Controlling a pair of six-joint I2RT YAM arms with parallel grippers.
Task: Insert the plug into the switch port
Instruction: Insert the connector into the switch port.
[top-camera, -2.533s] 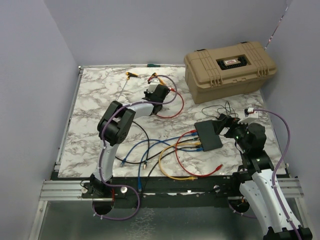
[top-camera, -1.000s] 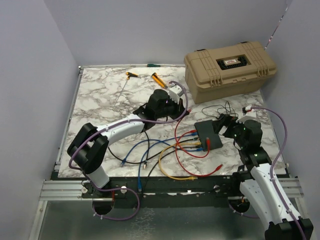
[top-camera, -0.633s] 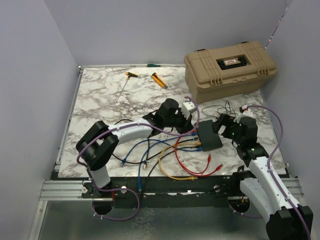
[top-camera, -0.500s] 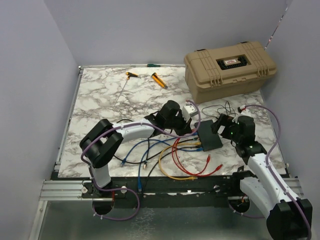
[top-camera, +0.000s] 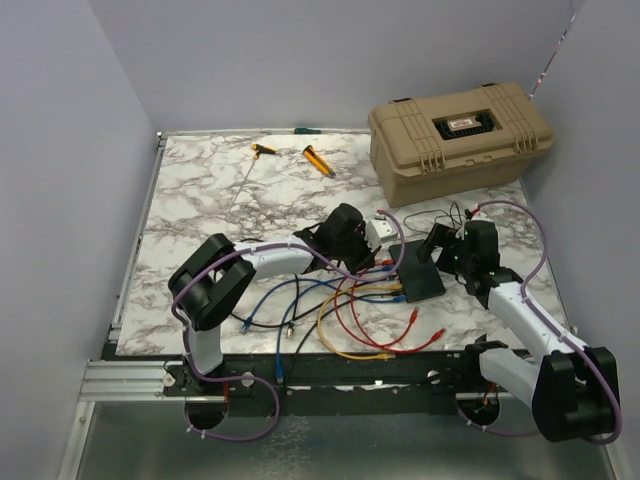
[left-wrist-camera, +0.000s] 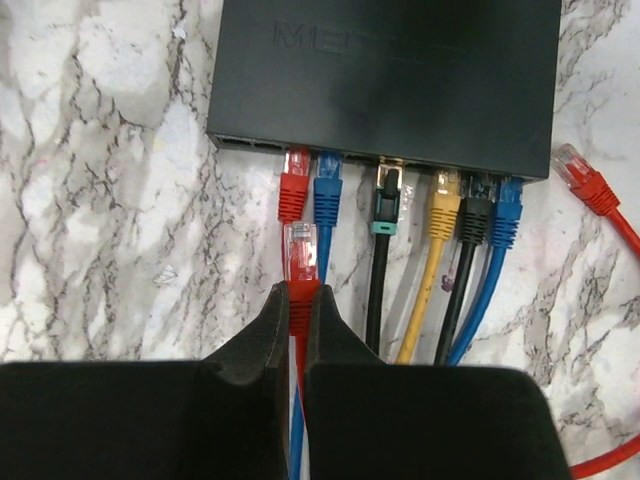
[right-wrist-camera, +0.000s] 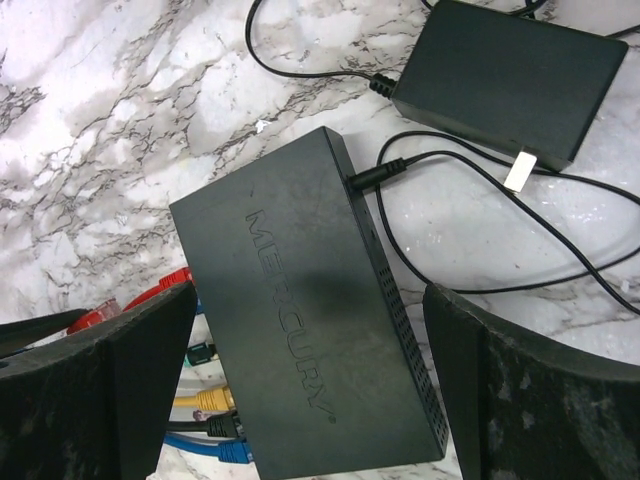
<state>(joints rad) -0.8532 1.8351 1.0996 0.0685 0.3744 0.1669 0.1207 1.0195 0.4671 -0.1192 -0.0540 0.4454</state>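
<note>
The dark-grey switch (left-wrist-camera: 385, 80) (right-wrist-camera: 310, 330) (top-camera: 420, 276) lies flat at the right of the marble table. Red, blue, black and yellow cables fill several ports along its left edge. My left gripper (left-wrist-camera: 297, 295) (top-camera: 384, 264) is shut on a red plug (left-wrist-camera: 300, 250), whose clear tip stops just short of the port row, in front of the plugged red connector (left-wrist-camera: 293, 185). Empty ports (left-wrist-camera: 245, 143) show behind that connector, toward the back of the table. My right gripper (right-wrist-camera: 310, 390) (top-camera: 441, 256) is open, one finger (right-wrist-camera: 110, 400) on each side of the switch.
A black power adapter (right-wrist-camera: 510, 75) and thin black cord lie behind the switch. A loose red plug (left-wrist-camera: 585, 180) rests beside its front left corner. Loose coloured cables (top-camera: 350, 320) sprawl in front. A tan case (top-camera: 458, 135) stands at the back right, with screwdrivers (top-camera: 318, 160) at the back.
My left arm swung from the back of the table to the switch's port edge, bringing the red cable along. My right gripper moved left and now straddles the switch.
</note>
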